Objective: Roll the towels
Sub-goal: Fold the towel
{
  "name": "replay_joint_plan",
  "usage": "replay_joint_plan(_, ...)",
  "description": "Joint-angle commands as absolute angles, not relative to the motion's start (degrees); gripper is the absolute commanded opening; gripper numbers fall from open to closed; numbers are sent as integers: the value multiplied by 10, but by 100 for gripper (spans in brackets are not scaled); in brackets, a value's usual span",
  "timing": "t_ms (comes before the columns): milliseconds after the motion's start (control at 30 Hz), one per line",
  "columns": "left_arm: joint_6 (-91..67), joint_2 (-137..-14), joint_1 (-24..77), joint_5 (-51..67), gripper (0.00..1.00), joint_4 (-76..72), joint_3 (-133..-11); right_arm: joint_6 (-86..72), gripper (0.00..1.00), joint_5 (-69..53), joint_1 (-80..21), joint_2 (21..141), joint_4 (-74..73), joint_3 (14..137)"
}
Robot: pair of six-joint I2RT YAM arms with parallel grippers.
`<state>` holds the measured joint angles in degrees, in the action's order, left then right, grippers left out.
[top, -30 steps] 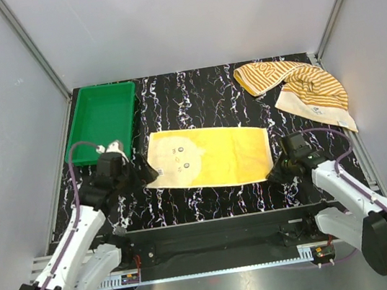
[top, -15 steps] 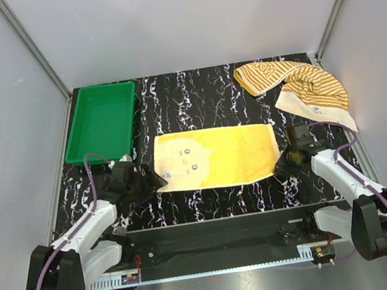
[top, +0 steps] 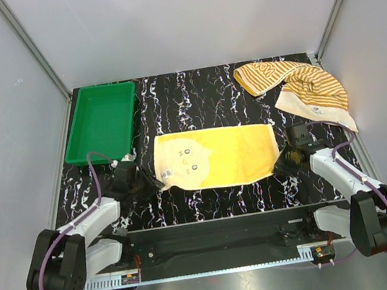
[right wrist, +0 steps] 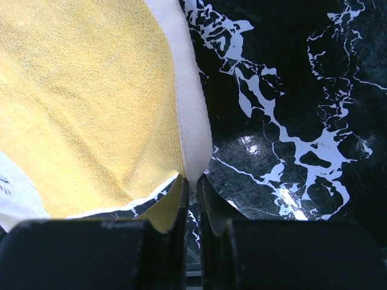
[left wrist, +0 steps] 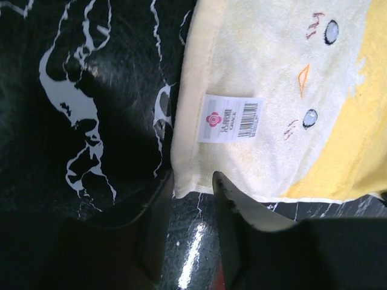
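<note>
Right now your right gripper is pinched almost closed on the near right corner of the yellow towel, with the white hem caught between its tips. Your left gripper stands narrowly parted, and the towel's near left corner lies just between its tips. You have two towels. The yellow towel is spread flat on the table between both arms. The striped towel is bunched at the far right corner, well apart. One green tray sits far left.
</note>
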<state>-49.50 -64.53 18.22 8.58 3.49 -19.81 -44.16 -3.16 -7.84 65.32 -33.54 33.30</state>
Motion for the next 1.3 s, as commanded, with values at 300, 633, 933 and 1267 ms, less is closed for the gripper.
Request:
replay_joint_plan(300, -474, -593, 187, 69, 0, 132, -207, -442, 0, -45, -76, 636, -328, 330)
replay_joint_plan(633, -435, -519, 185, 53, 0, 333, -322, -444, 0, -92, -76, 625, -388, 359)
replay_joint_plan(933, -415, -581, 171, 54, 0, 371, -433, -371, 0, -46, -76, 670, -478, 489)
replay_joint_plan(1267, -388, -724, 126, 82, 0, 343, -556, -338, 0, -34, -76, 818, -465, 618)
